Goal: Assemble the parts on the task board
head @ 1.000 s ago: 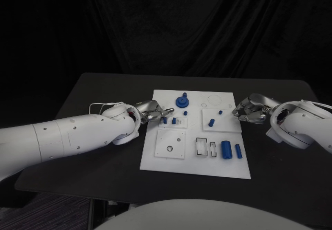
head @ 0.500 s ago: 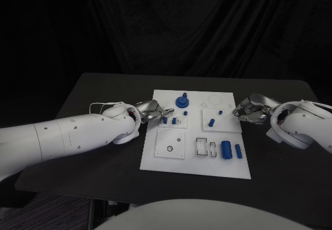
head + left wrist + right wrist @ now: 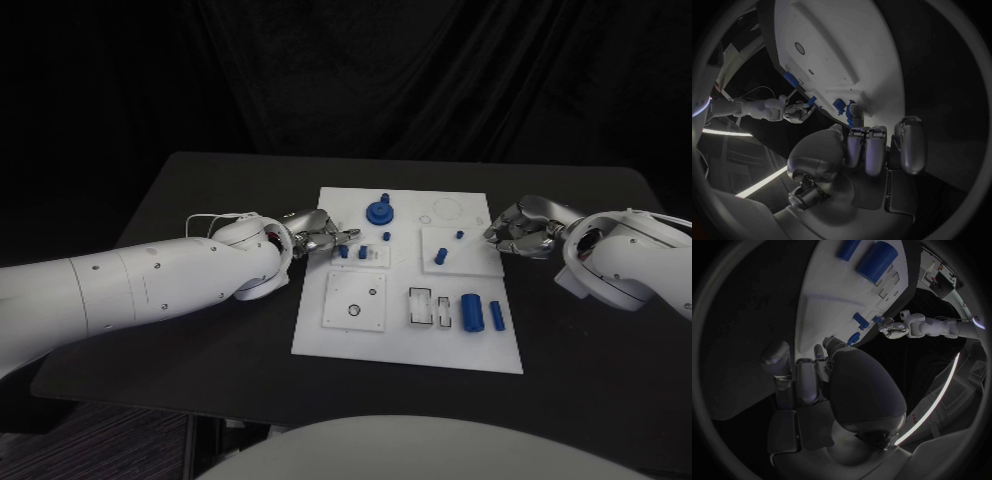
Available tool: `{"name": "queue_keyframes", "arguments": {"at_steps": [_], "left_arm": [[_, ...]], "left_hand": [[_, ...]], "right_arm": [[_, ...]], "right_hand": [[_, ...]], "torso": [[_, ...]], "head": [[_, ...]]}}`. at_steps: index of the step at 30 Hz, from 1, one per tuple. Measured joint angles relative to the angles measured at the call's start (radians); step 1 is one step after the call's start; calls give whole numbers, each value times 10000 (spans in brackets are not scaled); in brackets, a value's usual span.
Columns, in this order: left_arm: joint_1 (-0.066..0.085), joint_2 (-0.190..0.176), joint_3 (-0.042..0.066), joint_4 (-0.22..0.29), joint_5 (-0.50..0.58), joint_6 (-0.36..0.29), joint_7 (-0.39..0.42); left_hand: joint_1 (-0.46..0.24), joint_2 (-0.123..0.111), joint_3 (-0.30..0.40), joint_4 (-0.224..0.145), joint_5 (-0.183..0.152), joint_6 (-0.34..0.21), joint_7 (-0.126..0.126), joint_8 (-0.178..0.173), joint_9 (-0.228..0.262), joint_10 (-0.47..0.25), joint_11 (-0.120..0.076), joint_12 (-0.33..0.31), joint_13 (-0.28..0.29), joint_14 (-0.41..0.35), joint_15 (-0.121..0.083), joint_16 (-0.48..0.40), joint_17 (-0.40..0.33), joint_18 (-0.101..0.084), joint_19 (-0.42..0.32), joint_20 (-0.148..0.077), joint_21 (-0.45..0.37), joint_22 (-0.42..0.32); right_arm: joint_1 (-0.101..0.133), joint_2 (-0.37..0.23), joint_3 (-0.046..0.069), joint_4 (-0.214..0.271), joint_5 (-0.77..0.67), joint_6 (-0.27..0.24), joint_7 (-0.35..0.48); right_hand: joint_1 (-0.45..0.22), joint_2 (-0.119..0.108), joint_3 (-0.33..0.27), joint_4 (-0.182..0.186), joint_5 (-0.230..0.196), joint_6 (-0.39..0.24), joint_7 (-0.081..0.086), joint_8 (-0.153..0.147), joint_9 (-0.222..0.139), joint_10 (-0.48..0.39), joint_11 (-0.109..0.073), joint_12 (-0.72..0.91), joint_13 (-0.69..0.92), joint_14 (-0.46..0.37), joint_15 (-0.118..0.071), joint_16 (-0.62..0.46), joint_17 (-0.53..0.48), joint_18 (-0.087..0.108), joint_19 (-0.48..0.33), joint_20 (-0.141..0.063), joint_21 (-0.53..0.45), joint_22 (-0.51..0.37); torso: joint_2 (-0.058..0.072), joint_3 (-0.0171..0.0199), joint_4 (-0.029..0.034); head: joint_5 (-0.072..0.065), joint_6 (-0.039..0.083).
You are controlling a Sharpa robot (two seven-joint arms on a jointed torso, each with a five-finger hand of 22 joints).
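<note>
Left hand (image 3: 320, 233) fingers now closed, black table (image 3: 202, 300)

A white task board (image 3: 408, 340) lies on the black counter (image 3: 188, 330), blue parts (image 3: 473, 311) on it. The left hand (image 3: 316, 233) and right hand (image 3: 522, 228) sit at its opposite edges.

White arms (image 3: 144, 280), silver hands (image 3: 315, 232), thin cables (image 3: 216, 218)

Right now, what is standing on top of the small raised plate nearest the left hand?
Two short blue pegs stand upright on the small raised plate. The left hand hovers beside its edge; whatever its fingers cover is hidden.
</note>
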Motion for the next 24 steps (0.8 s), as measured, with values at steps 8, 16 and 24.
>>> {"name": "queue_keyframes", "arguments": {"at_steps": [8,16,24], "left_arm": [[0,15,0,-18,0,128,-9],[0,11,1,-14,0,255,-31],[0,2,4,7,0,334,-60]], "left_hand": [[1253,-344,350,-14,1055,-106,-106,98,0,-4,3,0,7,0,0,0,0,-1,0,0,-1,0],[1971,-754,805,-28,1526,-140,-141,195,0,17,-17,1,28,0,0,0,-1,0,0,0,35,-1],[2198,-956,1086,-26,1667,-140,-141,242,0,17,-17,2,19,0,-1,0,-2,0,0,0,35,-2]], "right_arm": [[-4,-5,3,0,5,7,1],[-7,-9,-1,0,7,13,1],[-9,-9,0,-1,8,18,1]], "right_hand": [[0,0,0,0,0,0,0,0,0,0,0,2,-5,0,0,0,0,1,0,0,0,6],[1,0,0,0,0,0,0,0,0,0,0,2,-12,0,0,-39,-12,1,0,0,-39,4],[1,-1,0,0,0,0,0,0,0,0,0,3,-21,0,0,-39,-11,0,0,0,-39,4]], "torso": [[0,0,-4],[0,7,0],[1,7,5]], "head": [[-1,0],[-7,0],[11,0]]}}
